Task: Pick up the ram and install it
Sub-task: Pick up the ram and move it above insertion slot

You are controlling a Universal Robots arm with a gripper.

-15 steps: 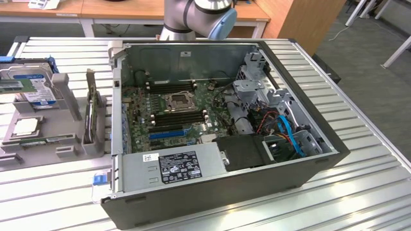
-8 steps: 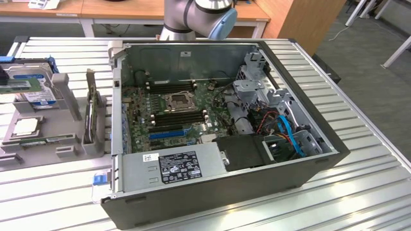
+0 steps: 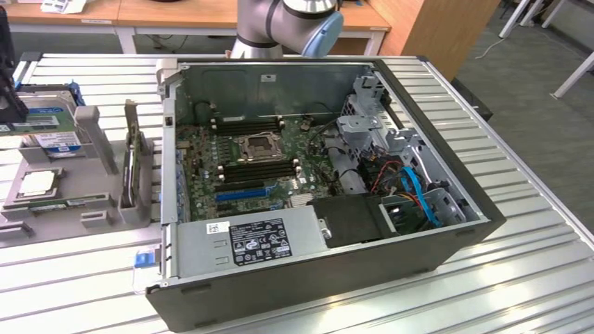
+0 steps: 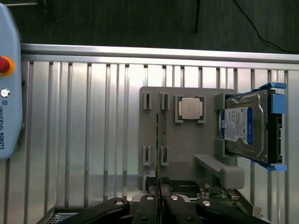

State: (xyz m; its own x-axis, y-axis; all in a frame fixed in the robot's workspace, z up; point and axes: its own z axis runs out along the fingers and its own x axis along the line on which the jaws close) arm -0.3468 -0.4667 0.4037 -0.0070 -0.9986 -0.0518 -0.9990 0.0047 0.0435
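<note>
One ram (image 4: 161, 135) is a thin green stick standing on edge in the slots of a grey fixture tray (image 4: 187, 149), beside the square silver processor chip (image 4: 189, 108). In the exterior view this ram (image 3: 67, 203) lies along the tray's near edge, at that view's left. My gripper (image 4: 160, 199) hangs above the tray's end, its dark fingers (image 4: 148, 210) pressed together in line with the stick's length. It is shut on another green ram stick, held above the tray.
The open computer case (image 3: 446, 229) stands at the exterior view's right of the tray, with black memory slots (image 3: 260, 167) and a blue expansion slot (image 3: 243, 191) on its motherboard. A hard drive (image 4: 247, 126) in blue rails sits on the tray. A teach pendant (image 4: 7, 84) is nearby.
</note>
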